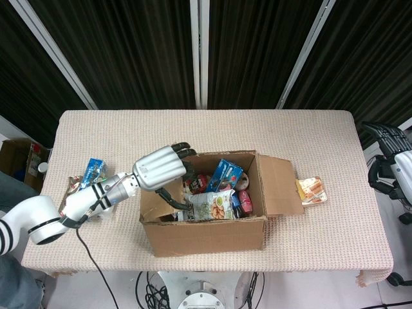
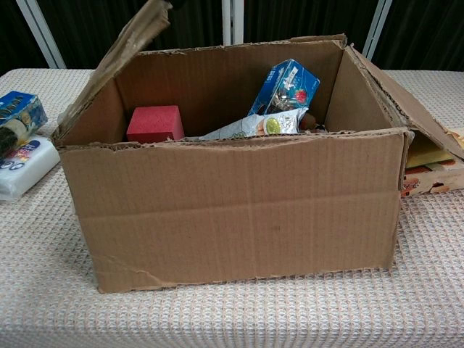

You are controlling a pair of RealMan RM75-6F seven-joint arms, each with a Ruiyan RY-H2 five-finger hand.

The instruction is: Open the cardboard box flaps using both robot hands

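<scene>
The cardboard box (image 1: 206,235) (image 2: 239,210) stands on the table near its front. My left hand (image 1: 161,170) is over the box's left side and holds the free edge of the left flap (image 1: 151,205) (image 2: 109,65), which is raised steeply; the chest view does not show this hand. The right flap (image 1: 280,187) (image 2: 406,101) is folded outward. Inside lie a blue packet (image 1: 226,175) (image 2: 286,87), a snack bag (image 1: 215,205) and a red block (image 2: 154,123). My right hand (image 1: 389,161) hangs past the table's right edge, fingers apart, holding nothing.
Snack packs (image 1: 90,175) (image 2: 18,119) and a white pack (image 2: 22,167) lie left of the box, close under my left arm. An orange packet (image 1: 312,190) (image 2: 435,170) lies beside the right flap. A woven cloth (image 1: 193,132) covers the table.
</scene>
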